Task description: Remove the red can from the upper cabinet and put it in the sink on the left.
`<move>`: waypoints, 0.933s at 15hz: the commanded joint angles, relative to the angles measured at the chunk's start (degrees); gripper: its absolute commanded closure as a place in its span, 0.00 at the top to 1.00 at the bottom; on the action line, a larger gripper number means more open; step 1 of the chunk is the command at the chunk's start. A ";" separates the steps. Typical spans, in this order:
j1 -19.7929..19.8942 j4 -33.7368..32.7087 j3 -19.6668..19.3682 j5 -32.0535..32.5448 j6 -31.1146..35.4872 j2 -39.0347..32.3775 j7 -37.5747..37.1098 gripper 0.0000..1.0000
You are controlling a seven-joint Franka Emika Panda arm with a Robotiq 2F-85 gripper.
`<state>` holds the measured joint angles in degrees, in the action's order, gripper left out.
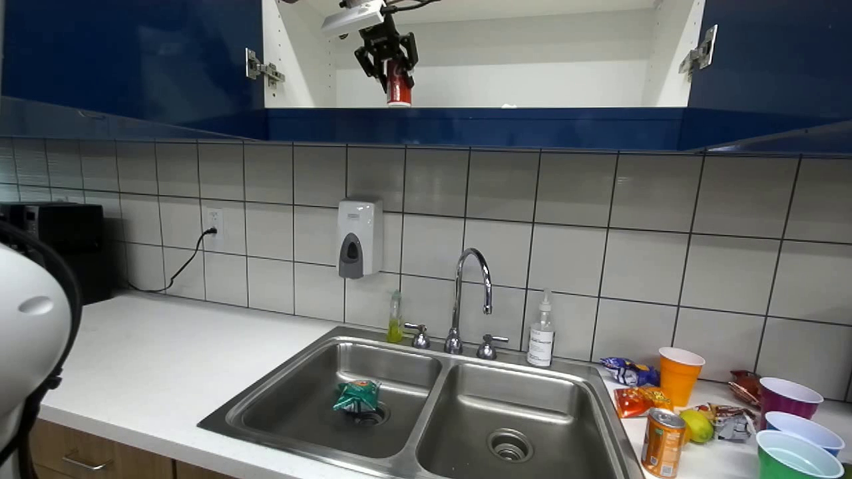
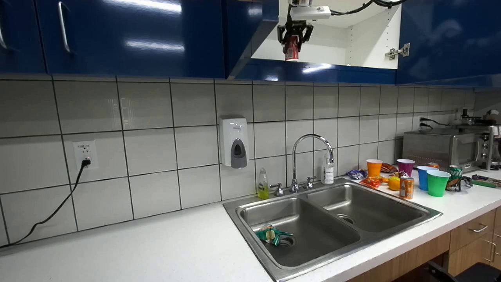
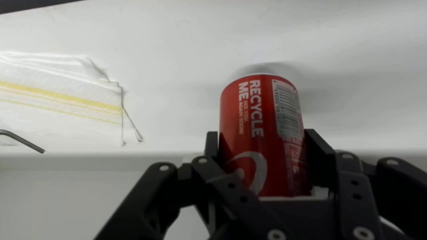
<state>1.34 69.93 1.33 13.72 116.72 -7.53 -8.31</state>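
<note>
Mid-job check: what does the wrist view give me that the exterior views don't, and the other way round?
Only the wrist view: yellow stripes on a white sheet, a bent metal rod at the picture's edge, and readable RECYCLE lettering.

Only the exterior views, both of them: the sink, the faucet, and a green snack bag in the left-hand basin.

All share: the red can gripped by the end effector, and the white cabinet interior.
</note>
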 commanded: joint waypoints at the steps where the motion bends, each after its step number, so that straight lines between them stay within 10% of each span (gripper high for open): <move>1: -0.63 1.28 0.04 2.00 -0.29 1.97 -1.52 0.39; 14: -0.59 10.93 0.07 3.08 1.27 10.08 -2.84 0.39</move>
<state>0.92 77.23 1.33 14.79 116.87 -1.38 -9.16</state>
